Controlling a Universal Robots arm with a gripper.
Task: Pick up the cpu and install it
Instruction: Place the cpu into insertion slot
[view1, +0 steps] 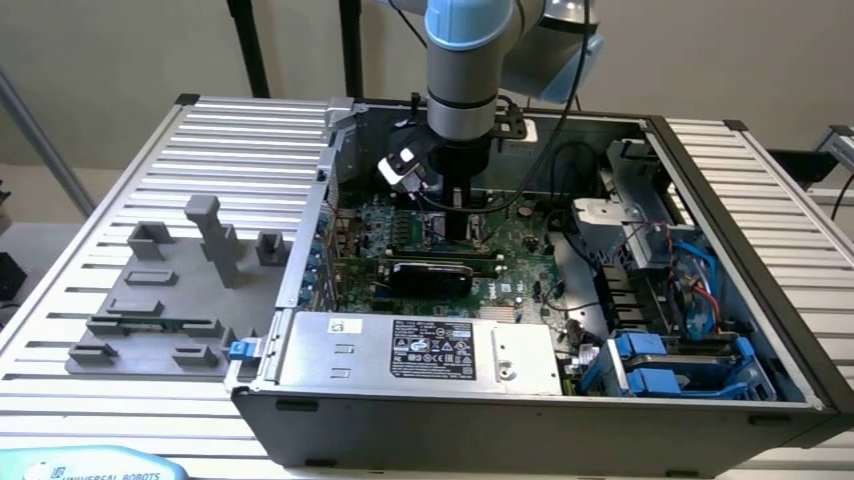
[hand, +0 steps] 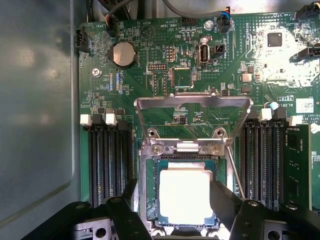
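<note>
Silvery-beige square metal cpu (hand: 185, 195) sat in its dark metal-rimmed socket (hand: 148, 185), the wrist view showed, the black gripper (hand: 175, 192) with fingers (hand: 227, 202) released either side; the exterior view placed the gripper (view1: 461, 208) at the open grey case's (view1: 534, 430) 12 o'clock.

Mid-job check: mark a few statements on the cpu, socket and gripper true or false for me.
1. The cpu lies in the socket on the motherboard. True.
2. The metal load plate is shut over the cpu. False: it stands swung up, off the cpu.
3. The gripper hangs outside the computer case. False: it is inside it, over the cpu.
4. The gripper's fingers flank the cpu. True.
</note>
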